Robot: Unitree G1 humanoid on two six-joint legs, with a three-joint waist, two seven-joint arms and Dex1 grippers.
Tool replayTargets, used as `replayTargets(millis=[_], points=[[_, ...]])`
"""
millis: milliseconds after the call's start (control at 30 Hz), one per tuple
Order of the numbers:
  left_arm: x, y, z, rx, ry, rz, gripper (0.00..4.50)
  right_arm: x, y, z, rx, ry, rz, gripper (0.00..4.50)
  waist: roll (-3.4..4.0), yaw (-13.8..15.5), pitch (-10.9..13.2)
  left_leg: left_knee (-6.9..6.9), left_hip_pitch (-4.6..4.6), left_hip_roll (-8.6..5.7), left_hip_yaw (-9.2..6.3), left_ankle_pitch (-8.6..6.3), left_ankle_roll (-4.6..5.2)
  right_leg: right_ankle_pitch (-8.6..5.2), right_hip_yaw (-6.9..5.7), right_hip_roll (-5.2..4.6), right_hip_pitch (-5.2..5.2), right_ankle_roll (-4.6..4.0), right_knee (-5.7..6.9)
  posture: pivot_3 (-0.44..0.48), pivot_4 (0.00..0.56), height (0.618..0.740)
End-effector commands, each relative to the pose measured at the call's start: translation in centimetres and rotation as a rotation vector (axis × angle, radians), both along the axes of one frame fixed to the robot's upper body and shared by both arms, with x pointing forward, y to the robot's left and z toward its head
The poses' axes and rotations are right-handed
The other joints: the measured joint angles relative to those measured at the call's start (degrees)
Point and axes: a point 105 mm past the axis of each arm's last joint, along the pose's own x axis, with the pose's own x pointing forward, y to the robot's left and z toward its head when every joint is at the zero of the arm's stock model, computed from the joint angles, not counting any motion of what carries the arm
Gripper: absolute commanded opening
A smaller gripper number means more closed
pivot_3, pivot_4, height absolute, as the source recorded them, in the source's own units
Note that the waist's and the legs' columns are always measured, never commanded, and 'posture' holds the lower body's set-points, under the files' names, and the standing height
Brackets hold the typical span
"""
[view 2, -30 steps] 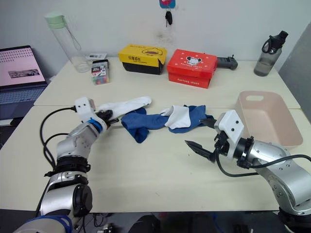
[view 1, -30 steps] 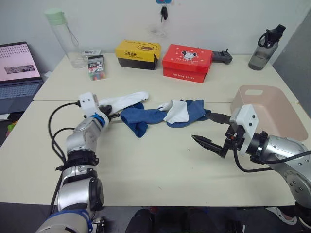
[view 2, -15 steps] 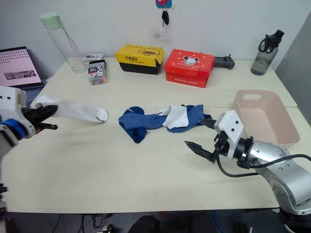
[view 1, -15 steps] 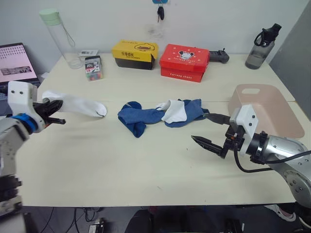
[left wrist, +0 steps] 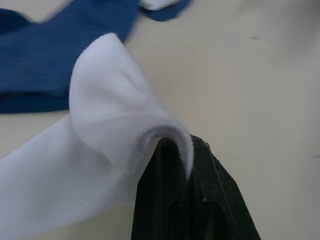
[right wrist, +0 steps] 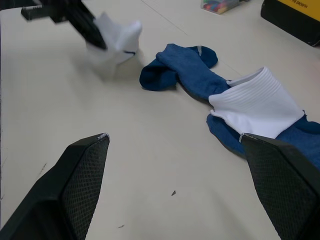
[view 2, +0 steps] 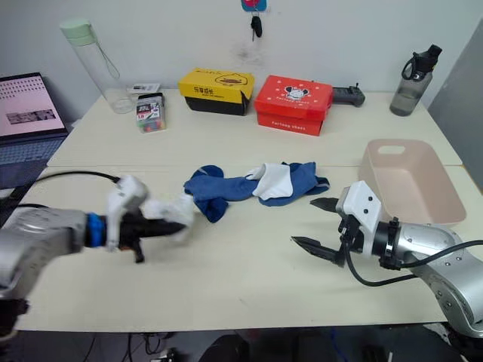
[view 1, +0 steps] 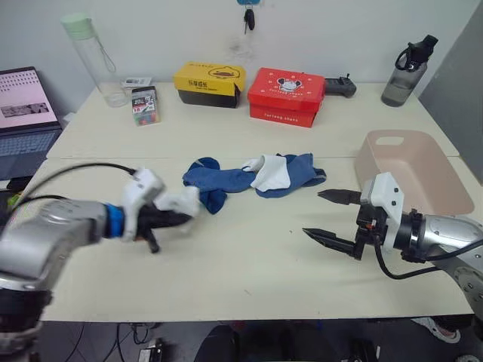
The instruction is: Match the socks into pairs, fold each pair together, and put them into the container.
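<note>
A white sock (view 1: 183,201) hangs bunched from my left gripper (view 1: 179,218), which is shut on it just above the table, left of the pile. In the left wrist view the white sock (left wrist: 107,120) drapes over the closed black fingers (left wrist: 172,195). The pile holds blue socks (view 1: 225,181) and another white sock (view 1: 272,173) lying on them. My right gripper (view 1: 323,218) stands open and empty over bare table, right of the pile and in front of the pinkish container (view 1: 419,170).
A yellow box (view 1: 212,83), a red box (view 1: 288,96), a pack of coloured pens (view 1: 146,105) and a clear bottle (view 1: 93,58) line the back. A dark bottle (view 1: 404,63) stands at the back right, a laptop (view 1: 27,107) at the far left.
My left arm has swung in from the far left with the white sock, which now hangs bunched beside the blue pile. The right gripper has shifted slightly right and stays open.
</note>
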Motion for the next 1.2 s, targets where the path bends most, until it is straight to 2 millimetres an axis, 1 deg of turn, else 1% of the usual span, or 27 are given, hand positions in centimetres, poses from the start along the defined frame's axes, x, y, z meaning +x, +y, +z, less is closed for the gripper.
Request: replayTargets(millis=[33, 167, 233, 333, 433, 467, 500, 567, 667, 733, 800, 900, 967, 1033, 1133, 1200], points=[[-0.1, -3.6, -0.7, -0.051, 0.009, -0.083, 0.02, -0.8, -0.2, 0.5, -0.008, -0.028, -0.007, 4.50, 0.01, 0.04, 0.00, 0.00, 0.01, 0.00, 0.01, 0.00, 0.00, 0.00, 0.01, 0.00, 0.01, 0.00, 0.01, 0.000, 0.150, 0.740], [0.5, -7.2, -1.4, -0.112, 0.026, -0.154, 0.02, -1.3, -0.5, -0.1, -0.027, -0.017, -0.024, 4.50, -0.03, 0.71, 0.00, 0.14, 0.01, -0.03, 0.03, 0.04, 0.06, 0.00, 0.00, 0.01, 0.04, 0.00, 0.21, 0.000, 0.150, 0.740], [1.3, -9.0, -1.7, -0.133, 0.021, -0.173, 0.02, -1.4, -0.7, -0.2, -0.033, -0.013, -0.035, 4.50, -0.04, 0.73, 0.00, 0.18, 0.06, -0.05, 0.07, 0.05, 0.09, 0.00, 0.06, 0.01, 0.05, 0.01, 0.32, 0.000, 0.150, 0.740], [2.3, -10.9, -1.6, -0.166, 0.008, -0.203, 0.02, -1.5, -0.7, -0.2, -0.040, -0.014, -0.043, 4.50, -0.04, 0.98, 0.00, 0.22, 0.12, -0.12, 0.01, 0.13, 0.16, 0.02, 0.05, 0.01, 0.09, 0.02, 0.46, 0.000, 0.150, 0.740], [2.6, -12.6, -1.5, -0.149, -0.054, -0.303, 0.02, -1.6, -0.8, -0.2, -0.051, -0.016, -0.055, 4.50, -0.05, 0.85, 0.01, 0.28, 0.13, -0.13, 0.02, 0.14, 0.15, 0.02, 0.08, 0.01, 0.09, 0.02, 0.56, 0.000, 0.150, 0.740], [2.6, -12.8, -1.6, -0.136, -0.076, -0.328, 0.48, -1.6, -0.8, -0.2, -0.052, -0.017, -0.057, 4.50, -0.05, 0.84, 0.01, 0.29, 0.13, -0.12, 0.02, 0.15, 0.15, 0.02, 0.08, 0.01, 0.09, 0.02, 0.58, 0.000, 0.150, 0.740], [2.7, -12.9, -1.8, -0.116, -0.097, -0.354, 0.68, -1.6, -0.8, -0.2, -0.051, -0.017, -0.057, 4.50, -0.04, 0.82, 0.00, 0.29, 0.14, -0.12, 0.02, 0.15, 0.15, 0.02, 0.08, 0.01, 0.09, 0.02, 0.58, 0.000, 0.150, 0.740], [2.7, -13.2, -1.7, -0.115, -0.113, -0.387, 1.24, -1.6, -0.7, -0.2, -0.053, -0.018, -0.057, 4.50, -0.04, 0.85, 0.01, 0.29, 0.14, -0.12, 0.03, 0.16, 0.14, 0.02, 0.08, 0.01, 0.09, 0.02, 0.58, 0.000, 0.150, 0.740], [2.6, -13.5, -1.0, -0.144, -0.130, -0.426, 2.22, -1.6, -0.7, -0.2, -0.056, -0.018, -0.061, 4.50, -0.04, 0.90, 0.01, 0.34, 0.12, -0.13, 0.01, 0.16, 0.13, 0.02, 0.08, 0.00, 0.09, 0.02, 0.57, 0.000, 0.150, 0.740], [3.0, -13.2, -0.5, -0.153, -0.148, -0.423, 2.83, -1.6, -0.7, -0.2, -0.056, -0.021, -0.063, 4.50, -0.04, 0.94, 0.01, 0.40, 0.08, -0.13, -0.01, 0.16, 0.13, 0.02, 0.07, 0.00, 0.09, 0.02, 0.57, 0.000, 0.150, 0.740], [3.1, -12.2, 0.6, -0.165, -0.166, -0.428, 3.46, -1.6, -0.6, -0.2, -0.055, -0.024, -0.062, 4.50, -0.05, 0.89, 0.01, 0.55, 0.05, -0.14, -0.04, 0.15, 0.14, 0.02, 0.06, 0.00, 0.09, 0.02, 0.63, 0.000, 0.150, 0.740], [3.1, -10.2, 2.3, -0.172, -0.208, -0.435, 4.38, -1.6, -0.5, -0.2, -0.053, -0.029, -0.056, 4.50, -0.04, 0.70, 0.01, 0.64, 0.06, -0.14, -0.04, 0.15, 0.15, 0.02, 0.07, 0.01, 0.09, 0.02, 0.72, 0.000, 0.150, 0.740], [3.3, -8.7, 3.2, -0.182, -0.234, -0.413, 4.47, -1.6, -0.3, -0.3, -0.054, -0.031, -0.050, 4.50, -0.04, 0.70, 0.01, 0.66, 0.07, -0.13, -0.07, 0.15, 0.15, 0.02, 0.05, 0.01, 0.08, 0.02, 0.78, 0.000, 0.150, 0.740], [3.2, -6.2, 3.6, -0.130, -0.255, -0.384, 4.47, -1.7, -0.1, -0.4, -0.060, -0.034, -0.038, 4.50, -0.04, 0.67, 0.01, 0.69, 0.07, -0.14, -0.10, 0.15, 0.15, 0.02, 0.04, 0.01, 0.09, 0.02, 0.78, 0.000, 0.150, 0.740], [3.4, -1.8, 3.0, -0.011, -0.260, -0.299, 4.47, -1.7, 0.3, -1.0, -0.083, -0.043, -0.011, 4.50, -0.03, 0.28, 0.01, 0.66, 0.07, -0.14, -0.09, 0.14, 0.15, 0.02, 0.06, 0.01, 0.06, 0.02, 0.76, 0.000, 0.150, 0.740], [3.4, 0.1, 2.2, 0.056, -0.256, -0.259, 4.47, -1.7, 0.5, -1.3, -0.089, -0.045, 0.002, 4.50, -0.02, 0.26, 0.02, 0.64, 0.06, -0.14, -0.11, 0.14, 0.15, 0.02, 0.06, 0.00, 0.04, 0.02, 0.75, 0.000, 0.150, 0.740]])
